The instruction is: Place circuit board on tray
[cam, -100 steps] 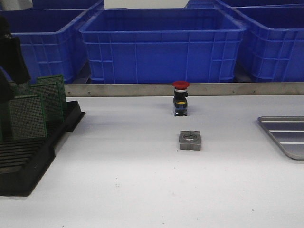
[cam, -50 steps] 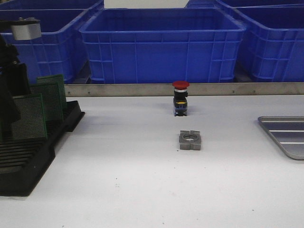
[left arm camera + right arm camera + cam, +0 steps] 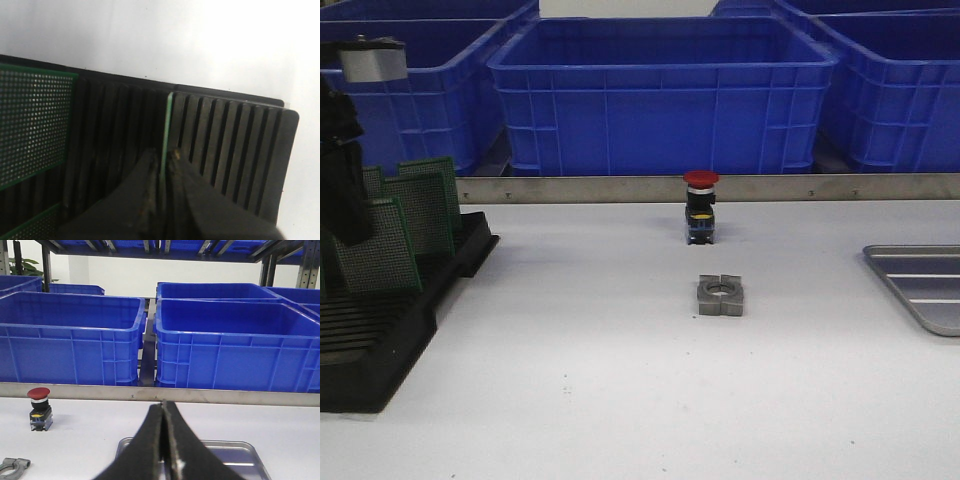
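My left gripper (image 3: 163, 156) is shut on the top edge of a green perforated circuit board (image 3: 168, 117), seen edge-on above the black slotted rack (image 3: 235, 150). In the front view the gripper (image 3: 348, 222) is at the far left, holding the front board (image 3: 378, 248), which leans slightly in the rack (image 3: 380, 340). The silver tray (image 3: 923, 285) lies at the table's far right. My right gripper (image 3: 164, 407) is shut and empty, hovering short of the tray (image 3: 235, 454).
More green boards (image 3: 428, 205) stand in the rack behind the held one. A red-capped push button (image 3: 700, 207) and a grey metal clamp piece (image 3: 721, 296) sit mid-table. Blue crates (image 3: 660, 90) line the back behind a metal rail.
My left arm came down onto the front board in the rack and closed on its top edge; the board now leans a little. Nothing else moved.
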`<state>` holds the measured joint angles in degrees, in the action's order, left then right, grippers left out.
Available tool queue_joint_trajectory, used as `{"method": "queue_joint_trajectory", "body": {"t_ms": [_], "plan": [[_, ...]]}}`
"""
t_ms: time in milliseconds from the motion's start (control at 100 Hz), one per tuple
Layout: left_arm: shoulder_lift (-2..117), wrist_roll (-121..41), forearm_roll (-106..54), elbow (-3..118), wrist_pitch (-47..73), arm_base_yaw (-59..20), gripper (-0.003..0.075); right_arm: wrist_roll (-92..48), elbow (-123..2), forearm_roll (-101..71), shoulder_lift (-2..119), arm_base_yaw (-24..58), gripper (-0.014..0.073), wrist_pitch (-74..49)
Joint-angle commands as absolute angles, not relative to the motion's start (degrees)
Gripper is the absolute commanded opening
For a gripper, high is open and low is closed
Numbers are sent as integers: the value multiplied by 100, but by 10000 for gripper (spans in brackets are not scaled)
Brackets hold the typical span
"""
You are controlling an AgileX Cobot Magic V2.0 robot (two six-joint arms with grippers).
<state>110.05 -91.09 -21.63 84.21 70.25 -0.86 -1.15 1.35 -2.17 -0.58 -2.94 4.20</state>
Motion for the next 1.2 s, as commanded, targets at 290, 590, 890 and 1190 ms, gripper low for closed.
{"method": "queue_joint_trajectory", "body": {"t_ms": [290, 590, 890, 1190], "plan": [[10043, -9001, -2918, 8730, 7304, -93, -18, -117, 194, -162, -157, -332, -68, 834], [9316, -8488, -4183, 8730, 7304, -660, -18, -117, 194, -162, -157, -332, -68, 834], [9248, -8110, -4349, 8719, 7297, -2014, -18, -117, 194, -167, -157, -332, -68, 944], [9248, -8110, -4361, 8719, 7297, -2590, -18, 335, -589, -320, -130, -322, -68, 114]]}}
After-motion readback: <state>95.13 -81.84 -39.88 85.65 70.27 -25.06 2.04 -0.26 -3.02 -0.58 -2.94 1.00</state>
